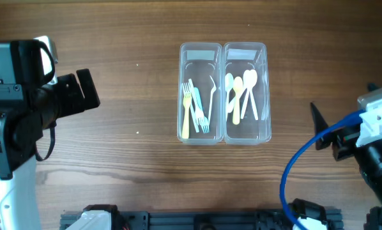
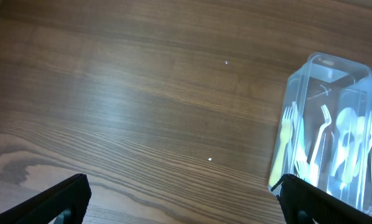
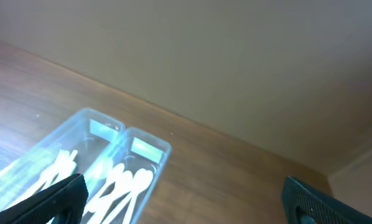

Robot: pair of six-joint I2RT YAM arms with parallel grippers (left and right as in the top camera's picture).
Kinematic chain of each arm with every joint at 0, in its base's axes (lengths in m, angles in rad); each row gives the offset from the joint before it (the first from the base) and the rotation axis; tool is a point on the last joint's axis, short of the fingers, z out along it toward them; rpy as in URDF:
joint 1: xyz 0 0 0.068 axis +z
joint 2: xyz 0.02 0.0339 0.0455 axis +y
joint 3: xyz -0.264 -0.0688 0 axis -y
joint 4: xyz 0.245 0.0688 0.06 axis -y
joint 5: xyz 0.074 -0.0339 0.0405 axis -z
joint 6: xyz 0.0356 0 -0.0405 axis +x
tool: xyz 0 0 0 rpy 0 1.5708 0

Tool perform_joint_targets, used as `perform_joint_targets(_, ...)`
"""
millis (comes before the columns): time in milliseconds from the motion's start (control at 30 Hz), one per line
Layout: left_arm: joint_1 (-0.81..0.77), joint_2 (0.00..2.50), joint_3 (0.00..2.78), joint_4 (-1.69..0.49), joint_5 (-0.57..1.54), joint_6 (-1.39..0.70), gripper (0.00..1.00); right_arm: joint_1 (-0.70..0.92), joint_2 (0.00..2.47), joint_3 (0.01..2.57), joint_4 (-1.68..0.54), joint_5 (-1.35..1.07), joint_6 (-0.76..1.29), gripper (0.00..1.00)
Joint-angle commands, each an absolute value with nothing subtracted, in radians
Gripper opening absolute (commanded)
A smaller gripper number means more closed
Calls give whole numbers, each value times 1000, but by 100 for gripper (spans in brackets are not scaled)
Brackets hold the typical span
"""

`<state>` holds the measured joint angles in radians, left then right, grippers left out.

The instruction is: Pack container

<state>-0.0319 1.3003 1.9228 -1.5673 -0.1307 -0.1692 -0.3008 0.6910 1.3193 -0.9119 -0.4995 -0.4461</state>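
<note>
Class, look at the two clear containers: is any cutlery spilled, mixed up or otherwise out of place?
Nothing stands out. The forks all lie inside one container, the spoons inside the neighbouring container, and no cutlery lies loose on the table.

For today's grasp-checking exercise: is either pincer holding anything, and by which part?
Nothing is held. The left pincer and right pincer are both open and empty; the forks and spoons lie in the clear containers.
</note>
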Motion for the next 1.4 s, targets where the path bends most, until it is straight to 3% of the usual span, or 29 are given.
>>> perform_joint_targets(0, -37, 1296, 1928, -1565, -140, -164, 100, -299, 676, 1314, -898, -667, -419, 100)
perform_joint_targets(833, -37, 1296, 1928, -1565, -140, -164, 100, -294, 664, 1283, -866, -648, -472, 100)
perform_joint_targets(967, -37, 1296, 1928, -1565, -140, -164, 100, -238, 607, 1171, -825, -653, -467, 100)
perform_joint_targets(1133, -37, 1296, 1928, -1565, -140, -164, 100, -136, 497, 890, -613, -655, -445, 100)
perform_joint_targets(1367, -37, 1296, 1928, -1565, -140, -164, 100, -82, 366, 559, -333, -508, -98, 100)
